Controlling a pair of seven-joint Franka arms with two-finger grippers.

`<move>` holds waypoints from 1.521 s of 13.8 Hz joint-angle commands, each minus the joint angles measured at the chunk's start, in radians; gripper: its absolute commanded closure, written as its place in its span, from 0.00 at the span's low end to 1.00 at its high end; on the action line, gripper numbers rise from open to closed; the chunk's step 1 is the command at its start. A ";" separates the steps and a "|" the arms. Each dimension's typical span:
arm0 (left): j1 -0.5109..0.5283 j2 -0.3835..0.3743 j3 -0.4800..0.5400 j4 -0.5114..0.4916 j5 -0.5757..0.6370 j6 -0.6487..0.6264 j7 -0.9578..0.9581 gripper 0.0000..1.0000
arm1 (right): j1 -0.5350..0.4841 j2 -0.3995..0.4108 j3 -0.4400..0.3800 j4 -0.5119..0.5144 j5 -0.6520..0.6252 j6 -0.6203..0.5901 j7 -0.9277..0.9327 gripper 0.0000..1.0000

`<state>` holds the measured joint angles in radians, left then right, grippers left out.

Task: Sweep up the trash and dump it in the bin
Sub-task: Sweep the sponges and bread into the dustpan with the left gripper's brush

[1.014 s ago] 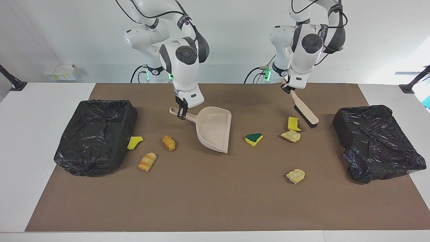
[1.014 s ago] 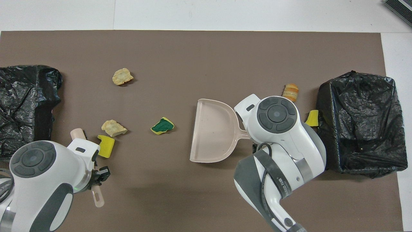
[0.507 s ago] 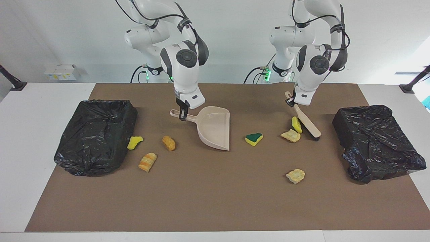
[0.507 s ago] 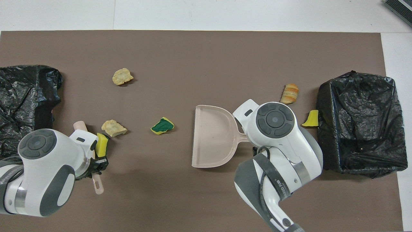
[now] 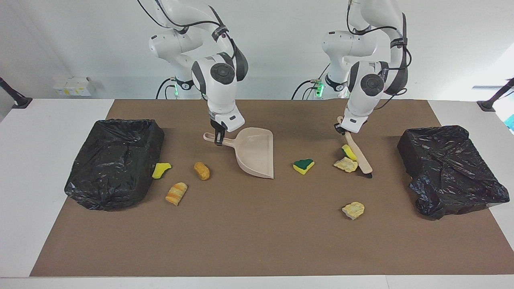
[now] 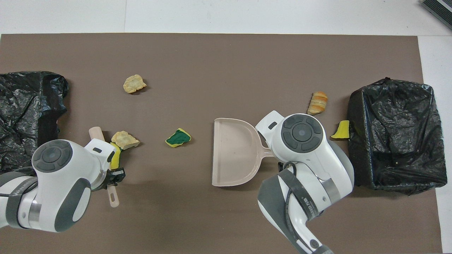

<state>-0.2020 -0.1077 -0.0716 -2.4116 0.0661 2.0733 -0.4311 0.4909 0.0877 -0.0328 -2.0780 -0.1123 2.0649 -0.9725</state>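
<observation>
While one yellow sponge bit (image 5: 348, 152) lies pressed against the brush (image 5: 358, 155) beside a beige lump (image 5: 345, 164), five other scraps are scattered across the brown mat (image 5: 257, 241) (one yellow piece (image 5: 161, 169) touches a black-lined bin (image 5: 114, 162)). Left gripper (image 5: 339, 127) is clamped on the brush handle; right gripper (image 5: 218, 138) grips the dustpan (image 5: 255, 156) handle. Open mat lies between dustpan and green-topped sponge (image 5: 303, 165).
</observation>
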 commanded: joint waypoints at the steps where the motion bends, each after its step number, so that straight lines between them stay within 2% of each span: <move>1: -0.078 0.028 0.006 0.022 -0.006 -0.004 0.037 1.00 | -0.009 -0.028 0.004 -0.030 -0.018 0.024 -0.032 1.00; 5: -0.143 0.063 0.007 0.028 -0.096 0.048 0.216 1.00 | -0.009 -0.028 0.004 -0.030 -0.018 0.024 -0.029 1.00; 12: -0.364 0.063 0.006 0.058 -0.198 0.077 0.219 1.00 | -0.009 -0.031 0.004 -0.034 -0.018 0.023 -0.021 1.00; 16: -0.502 0.068 0.006 0.115 -0.275 0.061 0.206 1.00 | -0.009 -0.031 0.004 -0.034 -0.018 0.021 -0.021 1.00; 18: -0.533 0.080 0.006 0.172 -0.320 0.019 0.171 1.00 | -0.009 -0.031 0.004 -0.034 -0.018 0.021 -0.021 1.00; 21: -0.516 0.106 0.009 0.218 -0.328 -0.035 0.160 1.00 | -0.009 -0.031 0.004 -0.034 -0.017 0.021 -0.020 1.00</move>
<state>-0.7256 -0.0362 -0.0801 -2.2409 -0.2433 2.0816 -0.2698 0.4909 0.0863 -0.0328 -2.0801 -0.1123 2.0650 -0.9725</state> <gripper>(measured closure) 0.744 0.692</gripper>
